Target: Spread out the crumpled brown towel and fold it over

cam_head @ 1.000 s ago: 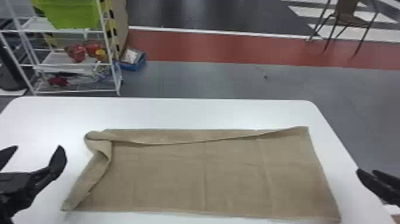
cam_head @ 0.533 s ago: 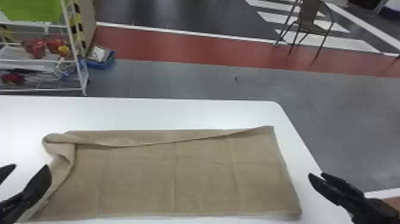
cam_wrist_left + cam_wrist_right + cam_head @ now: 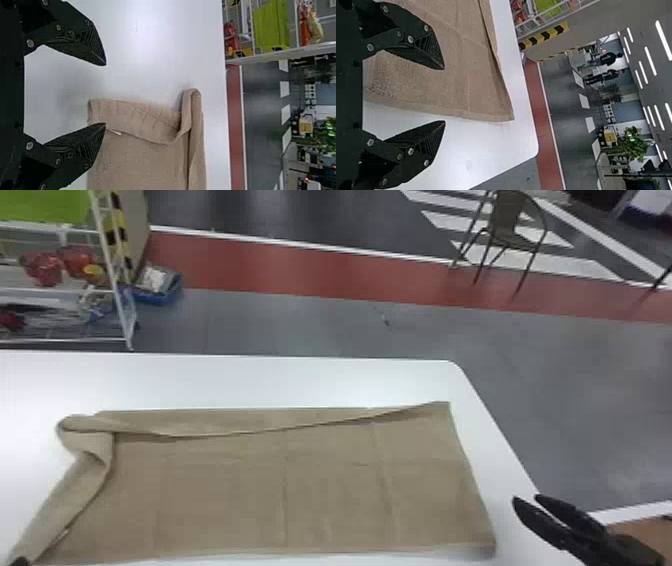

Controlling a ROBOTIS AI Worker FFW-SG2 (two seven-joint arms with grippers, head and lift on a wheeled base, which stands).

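My left gripper (image 3: 20,561) is barely in the head view at the bottom left corner, by the towel's near left corner. In the left wrist view the left gripper (image 3: 105,94) stands open, its fingers around the towel's folded-over side without touching a grip. My right gripper (image 3: 525,497) is over the table's right edge, right of the towel; the right gripper (image 3: 445,95) is open and holds nothing. The brown towel (image 3: 325,485) lies mostly flat, its far edge turned over and its left side folded inward, bunched at the far left corner. It also shows in the left wrist view (image 3: 138,158).
The white table (image 3: 250,377) has a rounded far right corner and bare surface beyond the towel. Behind it stand a white rack (image 3: 117,297) with red items, a blue box (image 3: 162,290) and a chair (image 3: 505,230) on the floor.
The head view has shifted, so towel and table sit farther left in it. My right gripper shows more fully beside the towel; the left one has slipped mostly out of the head view.
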